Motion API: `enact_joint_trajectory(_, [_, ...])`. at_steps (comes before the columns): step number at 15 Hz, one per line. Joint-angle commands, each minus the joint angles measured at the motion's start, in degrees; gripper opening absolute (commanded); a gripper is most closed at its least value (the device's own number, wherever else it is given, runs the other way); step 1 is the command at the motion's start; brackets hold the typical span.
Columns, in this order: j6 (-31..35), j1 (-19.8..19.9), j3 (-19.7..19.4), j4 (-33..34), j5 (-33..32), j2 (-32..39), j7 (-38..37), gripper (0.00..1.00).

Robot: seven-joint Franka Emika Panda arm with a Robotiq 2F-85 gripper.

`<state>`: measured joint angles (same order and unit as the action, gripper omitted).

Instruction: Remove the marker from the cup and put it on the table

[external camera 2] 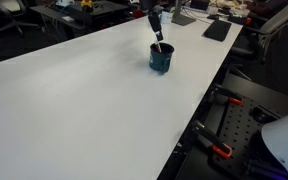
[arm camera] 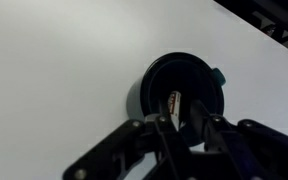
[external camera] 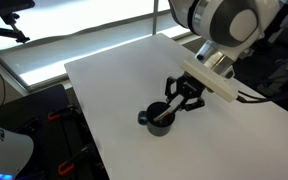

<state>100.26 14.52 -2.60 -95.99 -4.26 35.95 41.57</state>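
The dark navy cup point(external camera: 154, 118) stands on the white table point(external camera: 114, 80), its small handle to one side. It also shows in the other exterior view point(external camera 2: 161, 60) and in the wrist view point(arm camera: 184, 85). The reddish-brown marker point(arm camera: 174, 101) leans inside the cup, its paler end sticking up above the rim; it shows in both exterior views point(external camera: 168, 113) point(external camera 2: 158, 47). My gripper point(arm camera: 182, 122) hangs right over the cup mouth point(external camera: 177, 100) point(external camera 2: 156, 28). Its fingers are apart and straddle the marker's upper end, with a gap still showing between them.
The table point(external camera 2: 74, 100) is wide and bare around the cup. Its edges show in both exterior views; beyond them are black equipment and cables point(external camera 2: 219, 140), and a black keyboard-like object point(external camera 2: 217, 30) lies on the table's far end.
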Motion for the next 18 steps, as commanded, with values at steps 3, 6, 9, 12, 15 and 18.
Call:
enact_joint_trajectory(3, [0.73, 0.19, 0.51, -1.08, -0.37, -0.61, 1.20, 0.76])
enact_joint_trajectory(6, [0.80, 0.13, 0.56, -0.93, -0.53, -0.43, 1.34, 0.99])
enact_joint_trajectory(9, [1.29, 0.22, 0.70, -0.95, -0.49, -0.18, 1.71, 1.00])
enact_joint_trajectory(12, [1.91, 0.29, 0.68, -0.41, -0.46, 0.64, 2.62, 1.00])
enact_joint_trajectory(15, [2.61, 0.38, 0.66, -0.54, -0.42, 0.74, 3.51, 1.00])
enact_joint_trajectory(18, [3.18, 0.37, 0.64, -0.53, -0.46, 0.87, 3.54, 0.74])
